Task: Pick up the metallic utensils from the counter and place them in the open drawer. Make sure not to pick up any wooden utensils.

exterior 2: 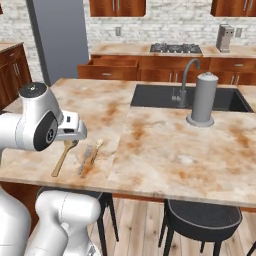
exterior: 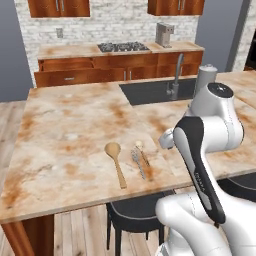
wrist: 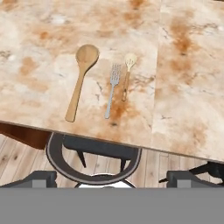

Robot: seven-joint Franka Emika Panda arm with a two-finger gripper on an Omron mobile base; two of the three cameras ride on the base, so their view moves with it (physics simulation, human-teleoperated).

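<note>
3 utensils lie side by side near the front edge of the counter [wrist: 183, 87]: a wooden spoon [wrist: 81, 78], a slim silver fork [wrist: 112, 89] just beside it, and a shorter tan wooden utensil [wrist: 127, 74] close on the fork's other side, apart from it as far as the hand view shows. No knife can be made out among them. The open drawer [exterior 2: 111, 62] sits in the far cabinet run, well apart from the utensils. The gripper [wrist: 112, 177] hovers above the counter near the utensils; its 2 dark tips stand far apart at the bottom corners of the hand view, so the jaws are spread and hold nothing.

The fork looks light, stiff and slick, lying flat on hard stone, so it will likely skid or pivot under a loose pinch. The best hold is probably across the narrow handle near its middle, with the fingers kept clear of the short wooden piece
</note>
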